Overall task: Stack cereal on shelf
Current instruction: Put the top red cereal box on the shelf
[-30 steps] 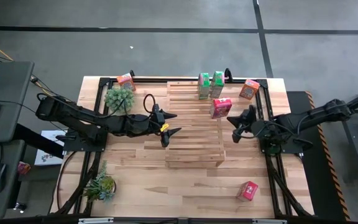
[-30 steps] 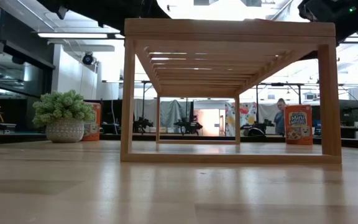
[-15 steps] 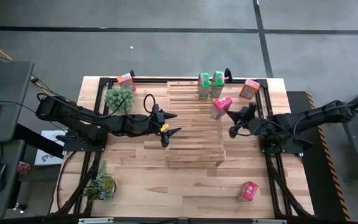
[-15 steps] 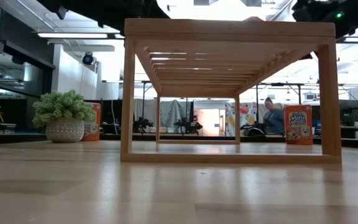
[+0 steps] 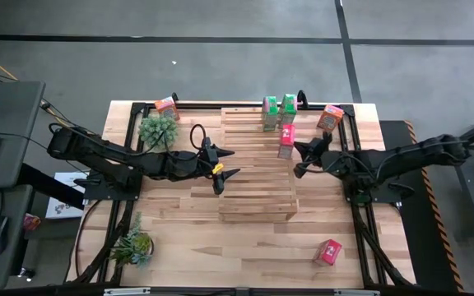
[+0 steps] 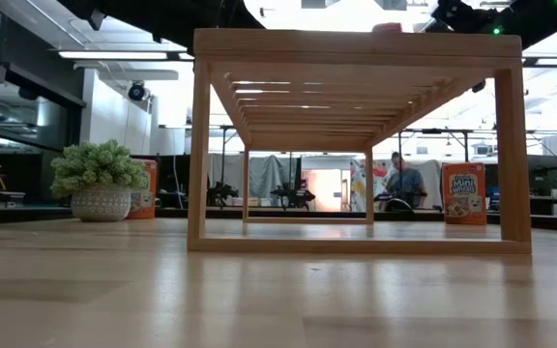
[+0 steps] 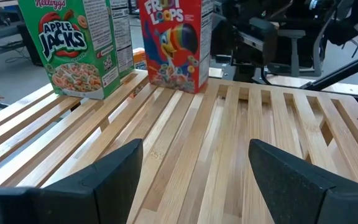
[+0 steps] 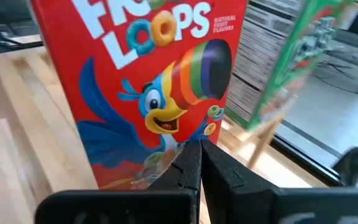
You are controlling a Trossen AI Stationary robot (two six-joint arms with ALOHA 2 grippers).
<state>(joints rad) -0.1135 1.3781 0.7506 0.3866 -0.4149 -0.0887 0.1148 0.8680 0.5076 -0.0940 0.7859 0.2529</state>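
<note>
The shelf (image 5: 257, 164) of pale slats stands mid-table. On its top, at the far end, stand two green cereal boxes (image 5: 279, 113) and, just nearer, a red Froot Loops box (image 5: 286, 140), all upright on their bases. My right gripper (image 5: 301, 158) is shut, level with the shelf's right edge, its tips at the red box (image 8: 148, 93). My left gripper (image 5: 223, 164) hovers open over the shelf's left half, facing the green box (image 7: 76, 46) and the red box (image 7: 173, 43), nothing between its fingers. My right gripper's shut fingertips (image 8: 194, 155) lie against the red box's printed front face, low down near its base (image 8: 166, 140). They come almost level from the table's right side. The box stands upright on the shelf top.
An orange box (image 5: 168, 105) stands at the far left by a potted plant (image 5: 158, 129). Another orange box (image 5: 330, 117) is on the table far right, and a red one (image 5: 329, 251) lies near right. A second plant (image 5: 134, 245) sits near left.
My right gripper, still shut, has moved toward the table's left, up to the red box, turning its wrist as it went. The red box has swung round and shifted slightly left on the shelf top, toward the green boxes.
</note>
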